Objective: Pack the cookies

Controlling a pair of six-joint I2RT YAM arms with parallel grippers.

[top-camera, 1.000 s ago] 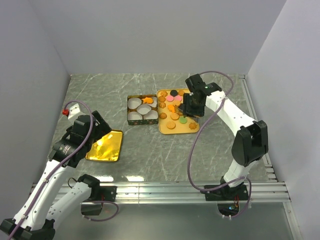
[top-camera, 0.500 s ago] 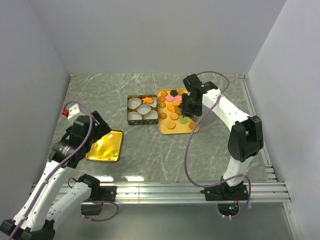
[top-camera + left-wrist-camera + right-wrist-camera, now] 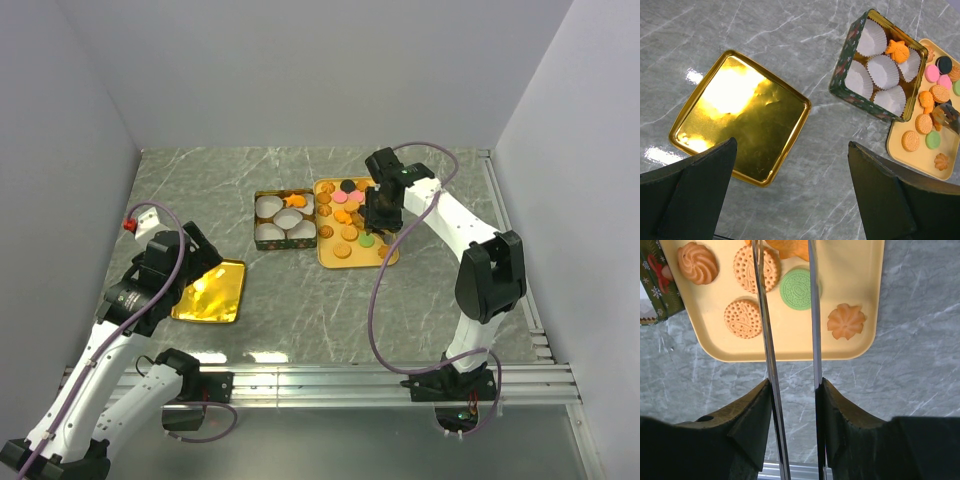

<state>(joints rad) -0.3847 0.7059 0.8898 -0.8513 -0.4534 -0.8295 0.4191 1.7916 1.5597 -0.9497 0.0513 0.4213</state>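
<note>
The cookies (image 3: pixel 345 215) lie spread over a pale yellow tray (image 3: pixel 330 258): golden rounds (image 3: pixel 742 318), a green one (image 3: pixel 796 289), an orange flower (image 3: pixel 846 321). An orange cookie (image 3: pixel 897 50) sits in a paper cup of the green tin (image 3: pixel 842 67). My right gripper (image 3: pixel 381 222) hangs low over the tray, its long metal blades (image 3: pixel 764 340) on either side of an orange cookie (image 3: pixel 790 247). The top edge of the right wrist view cuts off the blade tips, so contact is unclear. My left gripper (image 3: pixel 792 145) is wide open above bare table beside the gold lid (image 3: pixel 740 115).
The tin (image 3: pixel 286 221) stands just left of the tray and holds several white paper cups (image 3: pixel 882 70). The gold lid (image 3: pixel 210 292) lies face up at the left, near my left arm. Grey walls close in the marble table on three sides.
My right gripper has shifted slightly left and back over the tray, and its blades have drawn closer together. The left arm has not moved.
</note>
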